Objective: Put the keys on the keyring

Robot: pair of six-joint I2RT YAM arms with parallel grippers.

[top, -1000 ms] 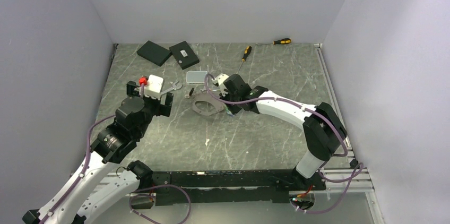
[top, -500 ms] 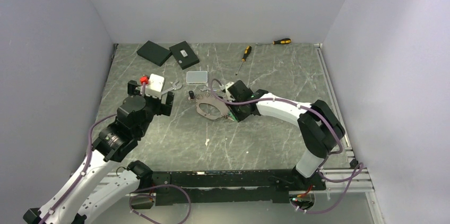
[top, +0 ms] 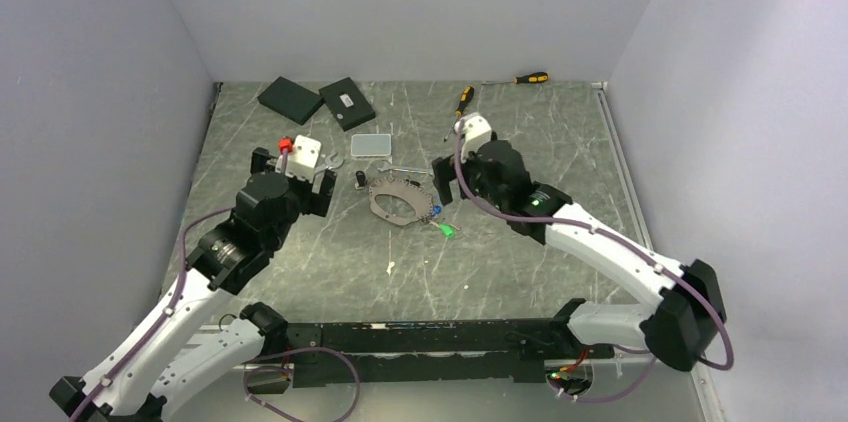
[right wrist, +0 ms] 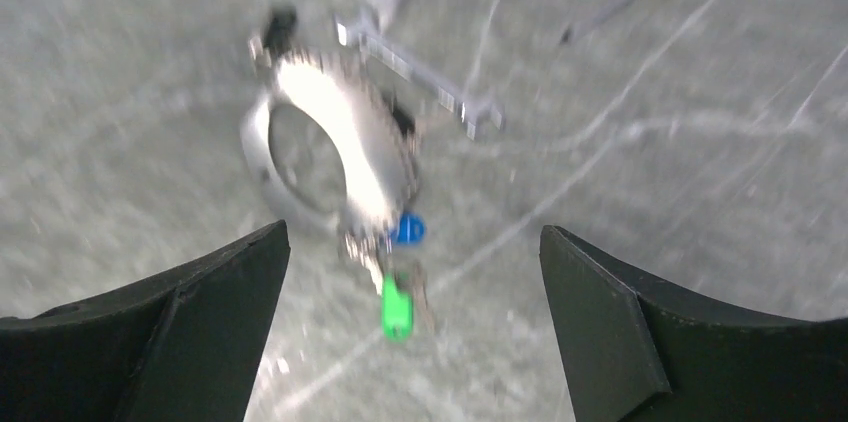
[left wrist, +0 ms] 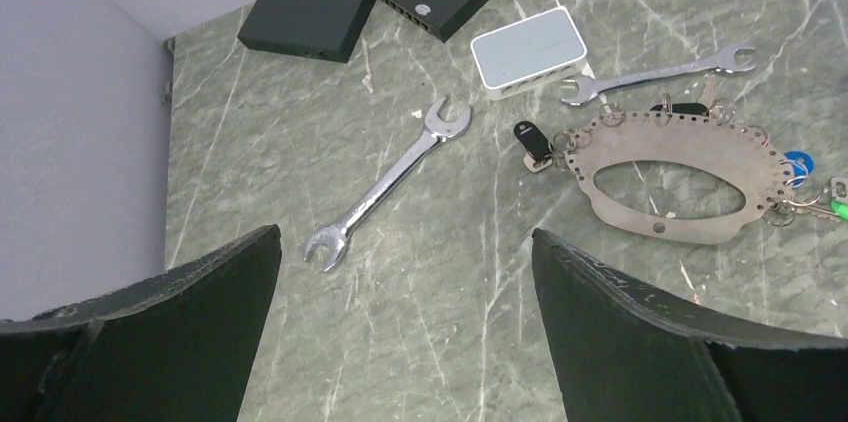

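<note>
**Keyring** (left wrist: pixel 690 229): a flat oval metal plate, open in the middle, with small holes round its rim. It lies flat on the counter (left wrist: pixel 480 342).

**Keys** (left wrist: pixel 797 164): all lie close round the keyring.
- The blue-tagged key (right wrist: pixel 405 230) is at the keyring's right end.
- The green-tagged key (top: pixel 447 230) is just beyond the blue one, toward the near edge.
- The black-tagged key (left wrist: pixel 530 137) touches the left end.
- At least some of them are attached by small rings through the holes.

**Left end effector** (left wrist: pixel 405 242): sits left of the keyring and apart from it. Its fingers are spread wide with nothing between them.

**Right end effector** (right wrist: pixel 415 232): sits right of the keyring, raised off the counter. Its fingers are also spread wide and it holds nothing. Its wrist view is blurred.

**Small wrench** (left wrist: pixel 655 75): just behind the keyring.

**Large wrench** (left wrist: pixel 390 185): left of the keyring, lying at a slant.

**White box** (left wrist: pixel 528 47): behind the keyring, beside the small wrench.

**Two black boxes** (left wrist: pixel 308 17): farther back and left of the keyring.

**Two screwdrivers** (top: pixel 460 102): yellow and black, behind and right of the keyring, with one near the back wall.
</note>
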